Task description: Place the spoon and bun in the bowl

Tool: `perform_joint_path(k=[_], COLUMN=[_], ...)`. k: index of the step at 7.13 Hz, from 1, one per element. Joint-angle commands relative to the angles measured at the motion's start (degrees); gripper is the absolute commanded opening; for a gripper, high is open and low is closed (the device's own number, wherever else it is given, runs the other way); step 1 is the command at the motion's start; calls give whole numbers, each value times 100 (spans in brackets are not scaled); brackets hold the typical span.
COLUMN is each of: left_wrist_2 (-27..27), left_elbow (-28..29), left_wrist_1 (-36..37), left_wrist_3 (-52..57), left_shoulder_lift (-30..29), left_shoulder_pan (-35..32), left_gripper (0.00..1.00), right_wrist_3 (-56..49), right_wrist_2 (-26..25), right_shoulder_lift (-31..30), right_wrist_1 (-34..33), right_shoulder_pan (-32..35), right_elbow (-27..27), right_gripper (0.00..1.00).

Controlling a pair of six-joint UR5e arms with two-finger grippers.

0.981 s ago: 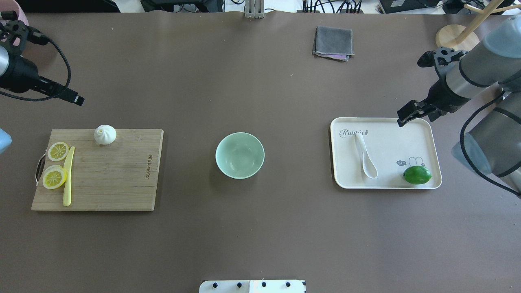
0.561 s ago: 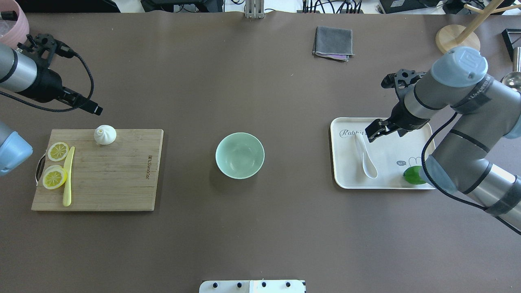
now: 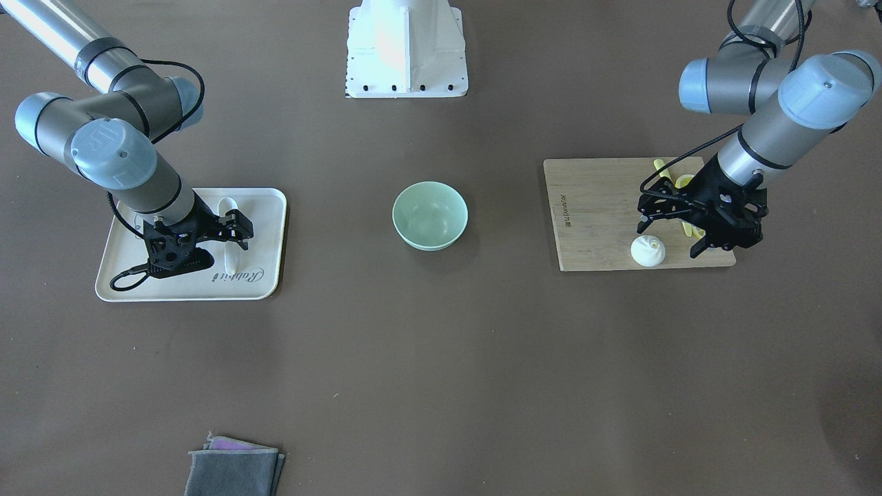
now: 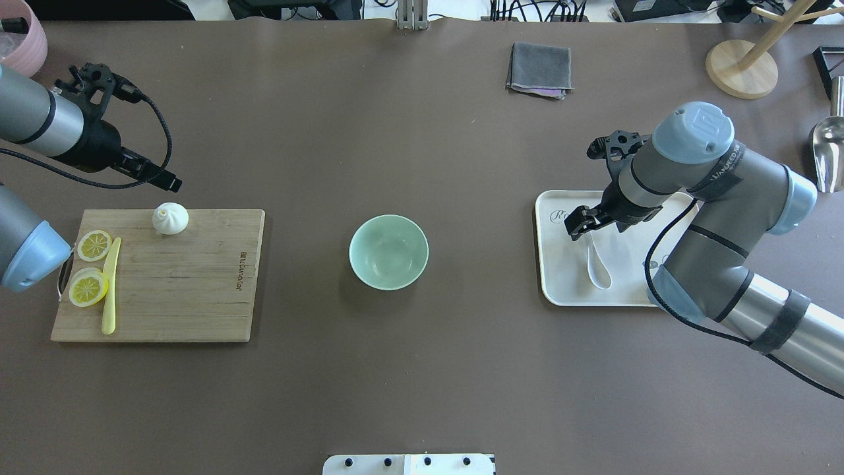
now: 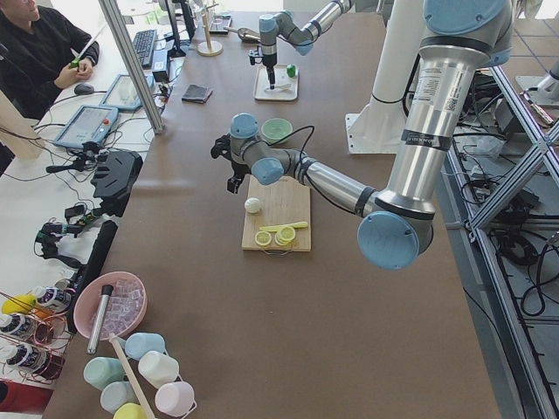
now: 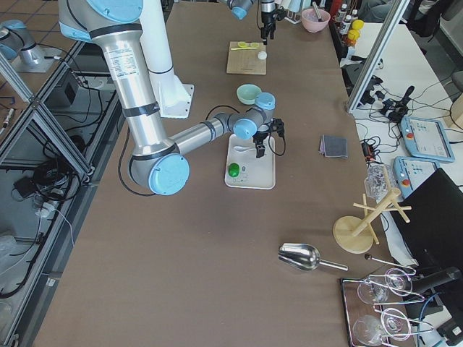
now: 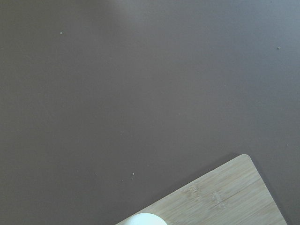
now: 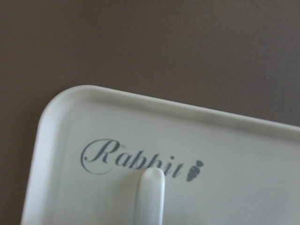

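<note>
The left gripper (image 4: pixel 165 181) hangs in the air with its two fingers apart and holds nothing. The bun (image 4: pixel 170 218) sits just under its tip, a little closer to the robot, and they do not touch. The bun is on the far edge of the board (image 4: pixel 184 284). Two lemon slices (image 4: pixel 89 289) and a yellow knife (image 4: pixel 111 287) lie on the same board, off to the gripper's left and nearer the robot. In the left wrist view only the top of the bun peeks in at the bottom.

The bowl (image 4: pixel 388 251) stands on the table with nothing in it. It is well apart from both grippers, about halfway between them.

The right gripper (image 4: pixel 575 227) hangs low over the tray (image 4: pixel 560 277), and its fingers are apart too, with nothing in them. The spoon (image 4: pixel 597 264) lies flat on the tray. Its handle end is right below this gripper, and its scoop points toward the robot. A grey cloth (image 4: pixel 539 69) lies far out past the gripper.
</note>
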Motion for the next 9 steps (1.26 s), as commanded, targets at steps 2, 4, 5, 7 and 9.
perform_joint_path(k=[2,4,5,7,9], left_wrist_2=[2,2,2,11,202], left_elbow=[9,35,122,272,272], left_wrist_1=[0,0,-9,0,8], left_wrist_3=[-4,-13,-4,22,13], left_shoulder_lift=[-27,-27,-36,-36,43], left_shoulder_pan=[3,3,12,55,213], left_gripper=[98,98,98,98,98], right_wrist_3=[294,302,302,320,836], right_wrist_2=[-3,58,85,243,243], right_shoulder_lift=[-8,1,1,106,491], right_wrist_1=[-1,-10,-45,-80,-98], right_shoulder_pan=[-103,-94,19,239,240], right_elbow=[28,124,159,291,300], right_gripper=[8,0,0,0,0])
